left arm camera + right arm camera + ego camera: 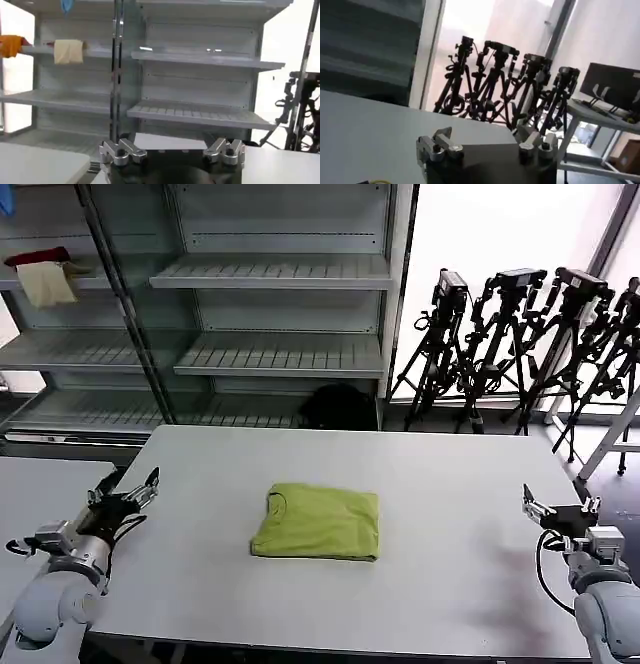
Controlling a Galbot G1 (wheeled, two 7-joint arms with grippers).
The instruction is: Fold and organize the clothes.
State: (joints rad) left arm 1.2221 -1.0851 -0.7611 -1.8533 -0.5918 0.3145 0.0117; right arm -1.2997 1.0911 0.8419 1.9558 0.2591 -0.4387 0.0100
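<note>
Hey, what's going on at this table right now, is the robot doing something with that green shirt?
Nothing is holding the shirt at this moment. The lime-green T-shirt lies folded into a compact rectangle in the middle of the grey table. The left gripper hovers open over the table's left edge, and the right gripper hovers open near the right edge, both well clear of the shirt.
</note>
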